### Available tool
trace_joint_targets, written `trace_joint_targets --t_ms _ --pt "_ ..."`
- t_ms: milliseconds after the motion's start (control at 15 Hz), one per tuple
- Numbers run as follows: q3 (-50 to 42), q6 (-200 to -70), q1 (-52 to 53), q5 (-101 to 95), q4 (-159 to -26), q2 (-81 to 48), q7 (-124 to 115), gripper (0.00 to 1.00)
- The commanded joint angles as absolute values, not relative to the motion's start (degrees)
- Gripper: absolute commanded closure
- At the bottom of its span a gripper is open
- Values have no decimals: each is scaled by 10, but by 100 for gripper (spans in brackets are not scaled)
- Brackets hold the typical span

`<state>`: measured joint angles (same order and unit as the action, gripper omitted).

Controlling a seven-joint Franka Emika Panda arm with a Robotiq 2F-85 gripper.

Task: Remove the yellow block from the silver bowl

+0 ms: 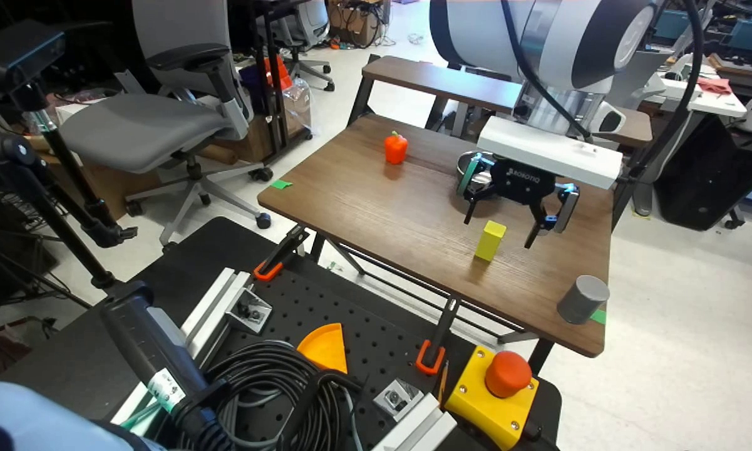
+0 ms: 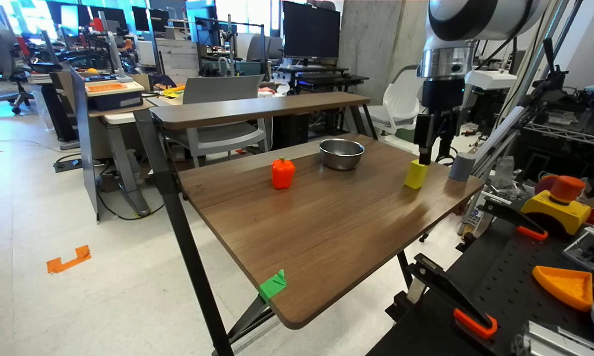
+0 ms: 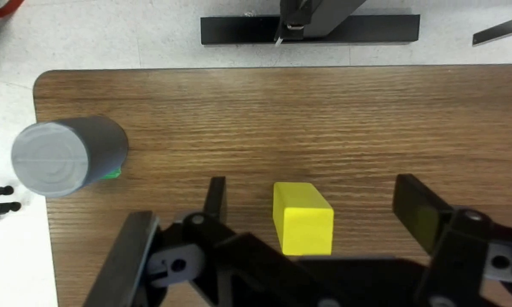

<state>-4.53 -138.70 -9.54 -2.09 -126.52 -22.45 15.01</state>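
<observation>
The yellow block (image 1: 489, 242) stands upright on the wooden table, outside the bowl; it also shows in an exterior view (image 2: 416, 175) and in the wrist view (image 3: 308, 231). My gripper (image 1: 498, 232) is open and empty. Its fingers are spread on either side of the block in the wrist view (image 3: 309, 187), above it and apart from it. The silver bowl (image 2: 342, 157) sits on the table towards the raised shelf, away from the block; in an exterior view the gripper partly hides the bowl (image 1: 466, 164). The bowl is out of the wrist view.
An orange-red pepper (image 1: 396, 150) stands on the table beyond the bowl. A grey cup (image 3: 51, 157) stands upside down or closed-top near the table corner. A raised shelf (image 2: 257, 106) runs along one table edge. A yellow box with a red button (image 1: 493, 401) is off the table.
</observation>
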Motion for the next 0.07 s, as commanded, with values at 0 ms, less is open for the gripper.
trace_joint_targets --t_ms 0 --pt "-44 -1386 -97 -22 -1269 -219 149 1"
